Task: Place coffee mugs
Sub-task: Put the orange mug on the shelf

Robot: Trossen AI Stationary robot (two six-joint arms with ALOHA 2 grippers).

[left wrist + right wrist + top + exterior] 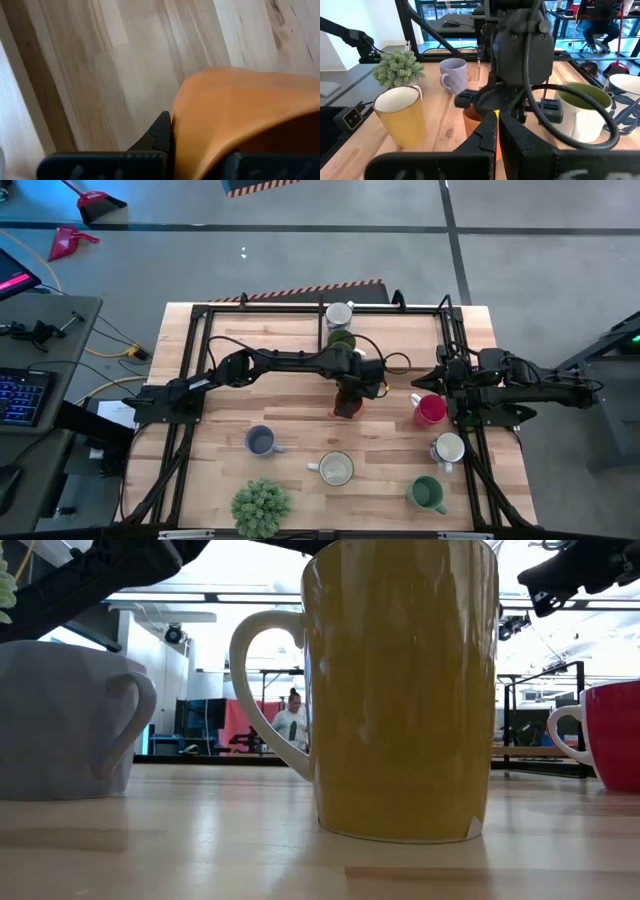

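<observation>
My left gripper (348,394) reaches down at mid-table and is shut on the orange mug (347,409), which also shows below it in the right wrist view (471,120). My right gripper (496,131) is shut and empty, hovering well above the table, off to one side of the magenta mug (431,411) on the table's right side. Standing on their bases are the white patterned mug (338,314), the olive green mug (342,338), the blue-grey mug (260,441), the cream mug (335,469), the white mug (448,448) and the dark green mug (427,493). My left gripper holds the orange mug by its wall (200,115) near the rim, coming from above and pointing down. One finger (159,135) lies against the outer side. The other finger (270,165) sits at the far side of the wall. Whether the mug's base touches the table I cannot tell.
A bushy potted plant (262,505) stands at the near edge, left of centre. A black frame (200,360) runs along the left, far and right sides. Bare wood lies between the orange and blue-grey mugs. A person (291,725) sits in the room beyond.
</observation>
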